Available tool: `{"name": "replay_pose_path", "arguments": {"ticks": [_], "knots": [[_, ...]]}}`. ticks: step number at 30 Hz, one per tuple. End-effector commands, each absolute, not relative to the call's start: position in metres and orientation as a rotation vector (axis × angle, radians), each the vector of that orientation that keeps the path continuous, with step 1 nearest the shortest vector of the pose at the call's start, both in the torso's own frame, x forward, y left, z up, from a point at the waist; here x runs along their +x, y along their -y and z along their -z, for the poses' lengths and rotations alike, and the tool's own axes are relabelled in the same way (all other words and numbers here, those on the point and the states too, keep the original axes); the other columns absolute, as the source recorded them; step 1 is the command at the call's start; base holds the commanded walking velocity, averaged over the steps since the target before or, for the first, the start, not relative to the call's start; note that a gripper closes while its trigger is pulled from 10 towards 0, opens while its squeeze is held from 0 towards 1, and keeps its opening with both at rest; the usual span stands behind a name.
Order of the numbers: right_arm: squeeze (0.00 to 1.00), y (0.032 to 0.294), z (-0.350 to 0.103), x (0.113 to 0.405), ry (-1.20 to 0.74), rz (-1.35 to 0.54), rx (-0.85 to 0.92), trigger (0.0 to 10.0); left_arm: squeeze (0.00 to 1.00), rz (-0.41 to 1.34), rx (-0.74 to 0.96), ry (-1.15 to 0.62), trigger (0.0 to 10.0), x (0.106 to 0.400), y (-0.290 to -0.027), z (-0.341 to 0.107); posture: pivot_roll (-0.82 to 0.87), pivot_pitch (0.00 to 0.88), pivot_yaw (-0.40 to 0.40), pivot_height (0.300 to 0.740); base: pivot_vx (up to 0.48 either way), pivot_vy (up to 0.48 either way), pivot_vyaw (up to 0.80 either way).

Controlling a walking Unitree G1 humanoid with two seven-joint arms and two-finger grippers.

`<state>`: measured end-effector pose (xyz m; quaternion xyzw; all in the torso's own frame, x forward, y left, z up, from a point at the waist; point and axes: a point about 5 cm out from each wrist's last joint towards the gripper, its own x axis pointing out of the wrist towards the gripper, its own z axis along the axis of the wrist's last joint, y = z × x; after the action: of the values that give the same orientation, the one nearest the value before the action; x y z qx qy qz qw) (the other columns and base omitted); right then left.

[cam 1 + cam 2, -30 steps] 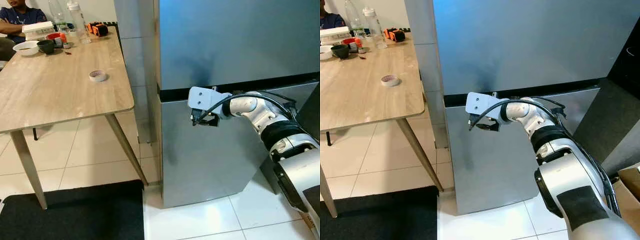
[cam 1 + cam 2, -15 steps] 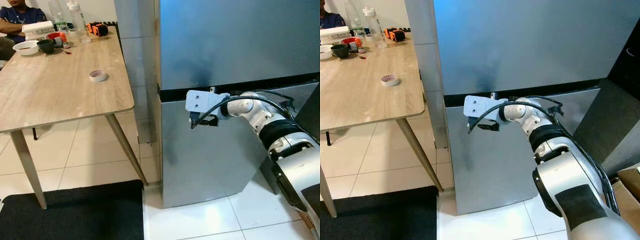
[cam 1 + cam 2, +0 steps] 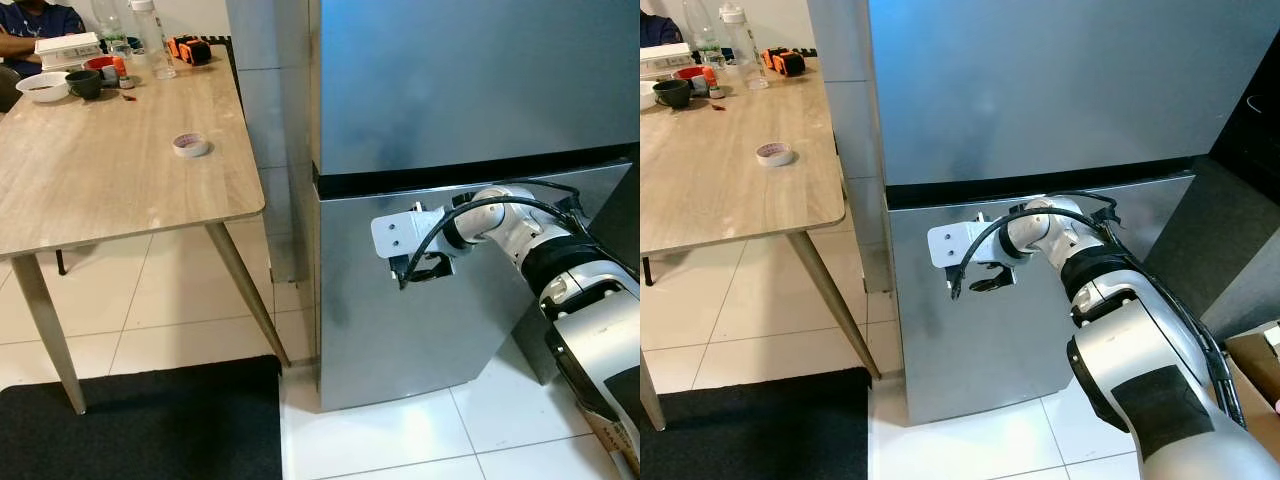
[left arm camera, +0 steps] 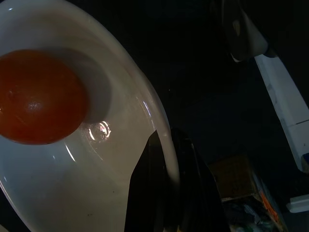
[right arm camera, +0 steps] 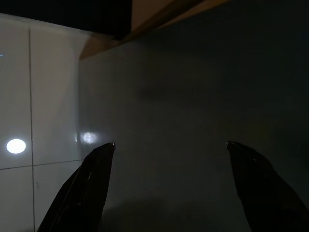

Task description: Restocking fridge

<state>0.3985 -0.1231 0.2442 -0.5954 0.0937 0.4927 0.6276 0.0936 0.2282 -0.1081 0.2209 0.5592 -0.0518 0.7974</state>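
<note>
- Left eye view: the fridge stands closed, a dark seam dividing its grey upper door from the lower door; it sits on white floor tiles just beside the wooden counter.
- The right pincer is held in front of the lower door, a little under the seam, on a silver arm bent in from the right.
- Right wrist view shows its two black fingers spread well apart, with the grey door panel between them and nothing gripped.
- Left wrist view: the left pincer is clamped on the rim of a white bowl, which holds a round orange-red fruit; the surroundings are dark.
- On the counter lie a roll of tape, and at the far end a white dish, a dark cup, two clear bottles and an orange-black tool.
- A person's folded arm rests at that far corner.
- A black mat lies on the floor in front of the counter.
</note>
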Motion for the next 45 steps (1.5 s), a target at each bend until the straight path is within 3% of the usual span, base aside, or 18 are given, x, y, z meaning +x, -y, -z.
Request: {"name": "replay_pose_path", "arguments": {"ticks": [1, 7, 15, 32, 35, 45], "knots": [[0.0, 0.117, -0.253, 0.397, -0.158, -1.164, -1.303, 10.0, 0.0, 0.116, 0.477, -1.214, 10.0, 0.088, -0.225, 0.11, -0.05, 0.132, -0.048, 0.74, 0.0, 0.0, 0.0], [0.0, 0.107, -0.273, 0.396, -0.024, -1.176, -1.14, 10.0, 0.0, 0.117, 0.481, -1.212, 10.0, 0.089, -0.225, 0.11, -0.05, 0.132, -0.048, 0.74, 0.0, 0.0, 0.0], [0.0, 0.099, -0.284, 0.407, 0.074, -0.955, -1.073, 10.0, 0.0, 0.125, 0.483, -1.214, 10.0, 0.087, -0.224, 0.111, -0.06, 0.146, -0.048, 0.74, 0.0, 0.0, 0.0], [0.0, 0.104, -0.268, 0.415, -0.014, -0.772, -1.219, 10.0, 0.0, 0.115, 0.532, -1.218, 10.0, 0.077, -0.237, 0.109, -0.03, 0.222, -0.039, 0.74, 0.0, 0.0, 0.0], [0.0, 0.103, -0.266, 0.414, -0.023, -0.795, -1.236, 10.0, 0.0, 0.108, 0.545, -1.212, 10.0, 0.079, -0.241, 0.108, -0.03, 0.228, -0.039, 0.74, 0.0, 0.0, 0.0], [0.0, 0.113, -0.258, 0.4, -0.208, -1.137, -1.323, 10.0, 0.0, 0.111, 0.561, -1.194, 10.0, 0.086, -0.242, 0.106, -0.03, 0.22, -0.037, 0.74, 0.0, 0.0, 0.0]]}}
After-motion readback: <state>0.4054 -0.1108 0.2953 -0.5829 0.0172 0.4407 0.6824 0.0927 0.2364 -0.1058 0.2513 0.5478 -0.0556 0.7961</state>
